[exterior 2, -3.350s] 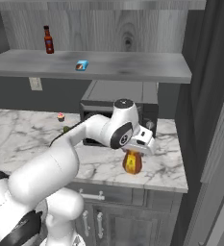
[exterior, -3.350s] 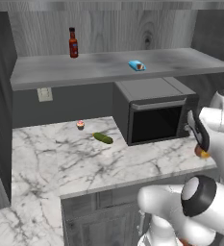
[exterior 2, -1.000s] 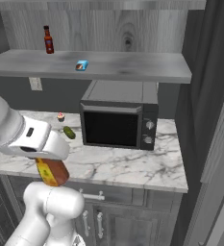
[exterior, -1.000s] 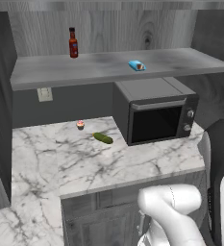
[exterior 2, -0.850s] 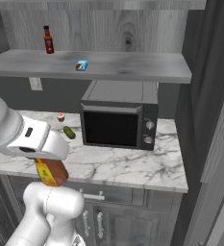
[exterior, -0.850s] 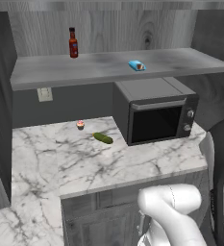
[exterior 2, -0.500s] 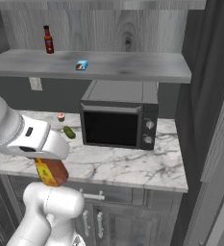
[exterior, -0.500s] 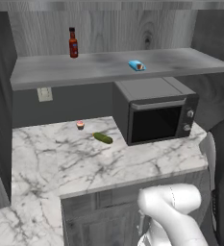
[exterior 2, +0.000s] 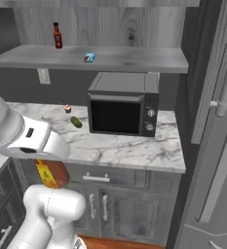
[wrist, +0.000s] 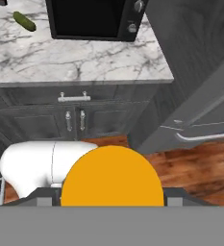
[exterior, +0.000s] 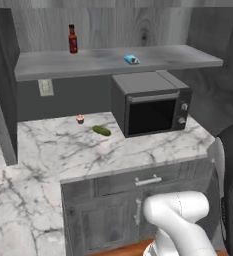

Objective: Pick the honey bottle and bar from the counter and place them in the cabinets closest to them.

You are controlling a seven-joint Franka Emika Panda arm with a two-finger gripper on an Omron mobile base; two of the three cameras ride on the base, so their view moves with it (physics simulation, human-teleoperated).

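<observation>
No lettering can be read anywhere: the honey bottle (exterior 2: 51, 174) shows a yellow label too blurred to make out, and the sauce bottle (exterior: 73, 39) label is too small.

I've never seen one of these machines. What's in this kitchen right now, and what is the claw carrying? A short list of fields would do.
held item: honey bottle, orange cap facing the hand camera
claw: closed on the bottle, low in front of the lower doors
bar: blue bar lies on the open shelf
shelf, other: red sauce bottle, upright
counter: marble counter carries a microwave, a green pickle and a small cupcake
right side: grey fridge
</observation>
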